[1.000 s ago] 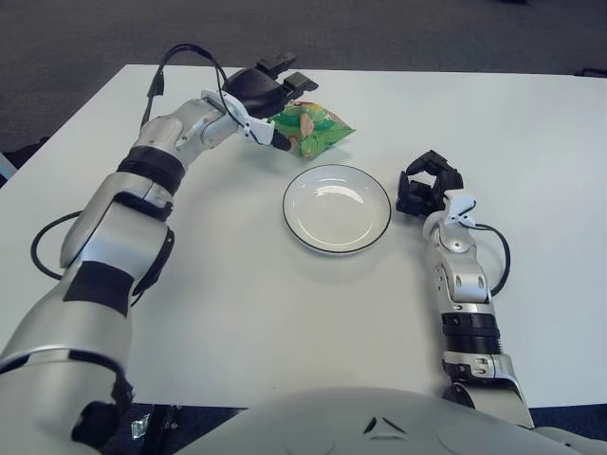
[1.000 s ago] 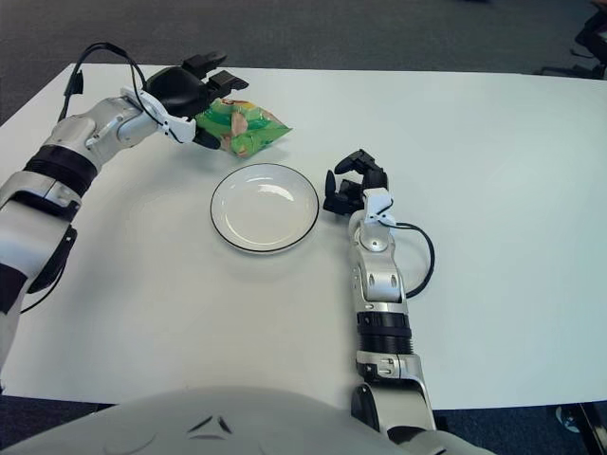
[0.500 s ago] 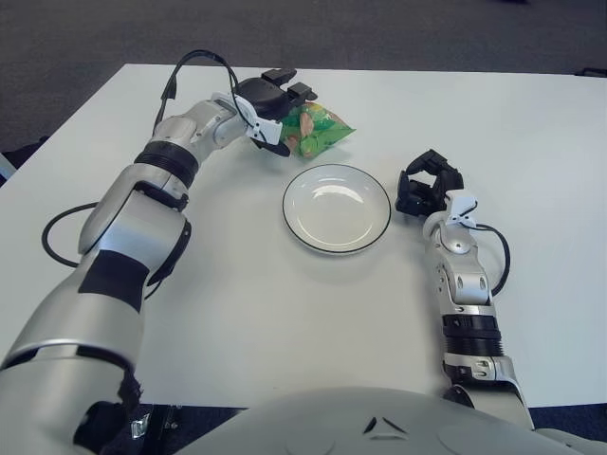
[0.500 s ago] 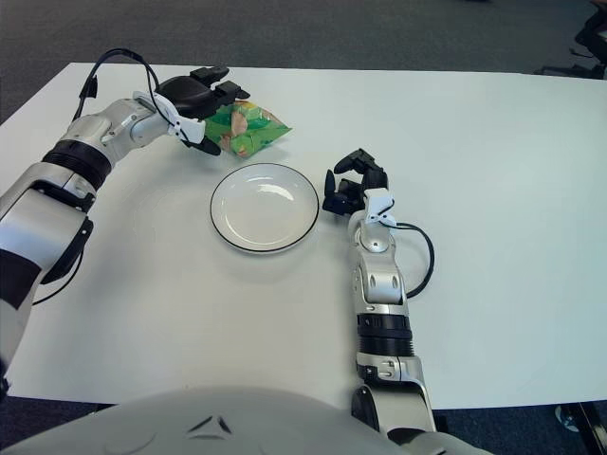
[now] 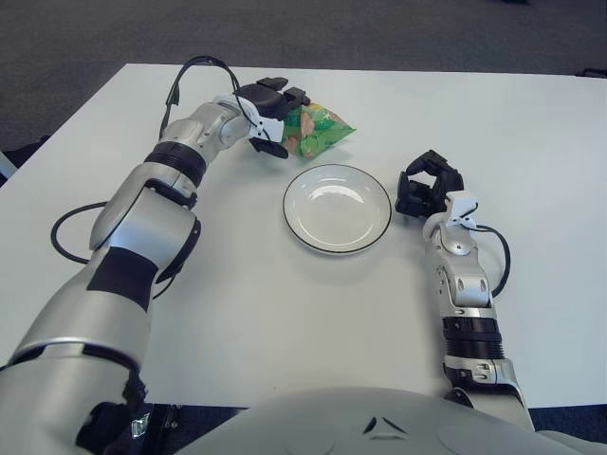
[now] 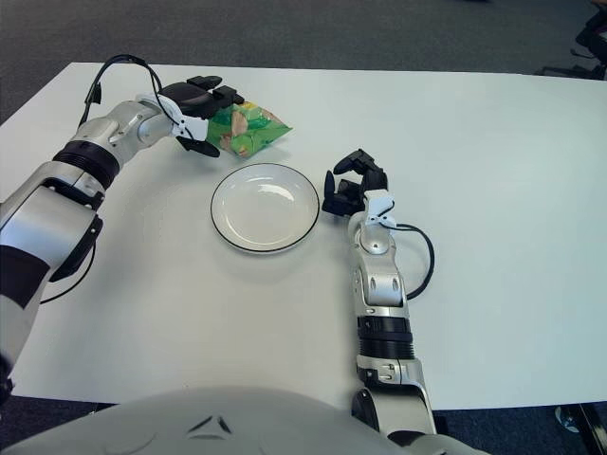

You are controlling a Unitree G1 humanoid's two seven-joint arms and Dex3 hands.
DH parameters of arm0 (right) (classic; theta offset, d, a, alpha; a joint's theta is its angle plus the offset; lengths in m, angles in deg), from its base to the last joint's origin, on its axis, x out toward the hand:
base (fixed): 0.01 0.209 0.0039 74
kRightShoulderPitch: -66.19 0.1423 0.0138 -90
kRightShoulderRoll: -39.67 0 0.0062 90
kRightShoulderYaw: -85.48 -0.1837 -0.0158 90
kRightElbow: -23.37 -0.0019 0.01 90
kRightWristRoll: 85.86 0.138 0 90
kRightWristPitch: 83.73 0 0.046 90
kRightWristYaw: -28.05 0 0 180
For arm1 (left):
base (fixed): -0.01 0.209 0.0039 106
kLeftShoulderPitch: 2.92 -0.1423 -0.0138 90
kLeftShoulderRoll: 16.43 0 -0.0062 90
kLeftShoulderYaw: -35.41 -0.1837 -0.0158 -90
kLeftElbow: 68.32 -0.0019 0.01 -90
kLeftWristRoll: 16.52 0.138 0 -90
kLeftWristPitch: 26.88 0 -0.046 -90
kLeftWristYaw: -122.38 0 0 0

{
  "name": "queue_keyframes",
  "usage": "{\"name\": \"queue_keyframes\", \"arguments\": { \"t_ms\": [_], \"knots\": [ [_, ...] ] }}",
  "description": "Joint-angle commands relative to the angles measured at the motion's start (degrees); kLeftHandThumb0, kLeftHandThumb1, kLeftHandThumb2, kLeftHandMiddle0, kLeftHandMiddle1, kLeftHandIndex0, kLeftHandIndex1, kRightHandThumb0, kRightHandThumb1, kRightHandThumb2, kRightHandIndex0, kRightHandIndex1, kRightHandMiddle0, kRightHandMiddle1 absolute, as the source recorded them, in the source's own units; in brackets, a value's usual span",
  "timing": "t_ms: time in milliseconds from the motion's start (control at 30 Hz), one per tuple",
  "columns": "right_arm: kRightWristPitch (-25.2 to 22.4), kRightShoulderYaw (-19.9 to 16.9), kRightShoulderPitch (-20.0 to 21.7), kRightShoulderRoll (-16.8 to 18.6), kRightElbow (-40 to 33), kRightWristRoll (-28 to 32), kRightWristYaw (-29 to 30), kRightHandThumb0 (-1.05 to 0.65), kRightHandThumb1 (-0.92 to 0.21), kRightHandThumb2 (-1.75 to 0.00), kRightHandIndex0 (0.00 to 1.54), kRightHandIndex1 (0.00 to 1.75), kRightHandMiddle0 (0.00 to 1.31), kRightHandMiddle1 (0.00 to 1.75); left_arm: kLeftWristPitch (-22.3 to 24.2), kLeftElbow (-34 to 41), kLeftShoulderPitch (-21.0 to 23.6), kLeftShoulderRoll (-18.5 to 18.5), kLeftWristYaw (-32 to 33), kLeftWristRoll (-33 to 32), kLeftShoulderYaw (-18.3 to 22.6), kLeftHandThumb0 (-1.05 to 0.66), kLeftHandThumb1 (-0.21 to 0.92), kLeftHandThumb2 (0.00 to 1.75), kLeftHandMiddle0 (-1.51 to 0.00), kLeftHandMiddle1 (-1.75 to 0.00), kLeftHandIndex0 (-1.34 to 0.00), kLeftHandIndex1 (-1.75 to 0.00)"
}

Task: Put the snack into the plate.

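From the left eye, the left hand (image 5: 266,102) reaches to the far side of the white table (image 5: 237,284), its fingers (image 5: 285,93) set around the left end of the green snack bag (image 5: 318,129); a firm grip cannot be confirmed. The bag lies just beyond the empty plate (image 5: 337,208).

From the right eye, the right hand (image 6: 349,184) shows beside the plate's right rim, fingers curled, holding nothing.
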Motion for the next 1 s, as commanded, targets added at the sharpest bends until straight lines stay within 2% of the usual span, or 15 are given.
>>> {"name": "queue_keyframes", "arguments": {
  "t_ms": [0, 467, 667, 967],
  "knots": [
    [0.2, 0.0, -7.2, 1.28, 1.3, 0.9, -0.31, -0.51, -0.25, -1.4, 1.31, 1.75, 0.67, 1.75, 1.49, -1.46, 0.78, -0.79, -1.4, -0.7, -0.15, -0.95, 0.56, 0.57, -0.11, -0.18, 0.0, -0.58],
    [0.12, 0.21, -7.93, 1.39, 0.39, 1.32, -1.0, -0.51, -0.25, -1.4, 1.3, 1.75, 0.67, 1.75, 6.01, -3.33, 0.02, -1.49, -4.57, -3.3, 0.47, -0.96, 0.57, 0.58, -0.05, -0.22, 0.0, -0.42],
    [0.07, 0.24, -8.0, 1.37, 0.28, 1.4, -1.09, -0.51, -0.25, -1.4, 1.3, 1.75, 0.67, 1.75, 5.81, -2.87, -0.51, -1.11, -4.81, -4.04, 0.57, -0.97, 0.58, 0.58, -0.04, -0.24, 0.0, -0.45],
    [0.2, 0.07, -7.89, 1.14, 0.44, 1.61, -1.69, -0.51, -0.25, -1.4, 1.3, 1.75, 0.67, 1.75, 3.9, -2.09, -1.36, 0.24, -5.83, -5.26, 0.59, -0.98, 0.58, 0.56, -0.01, -0.41, 0.0, -0.53]
  ]
}}
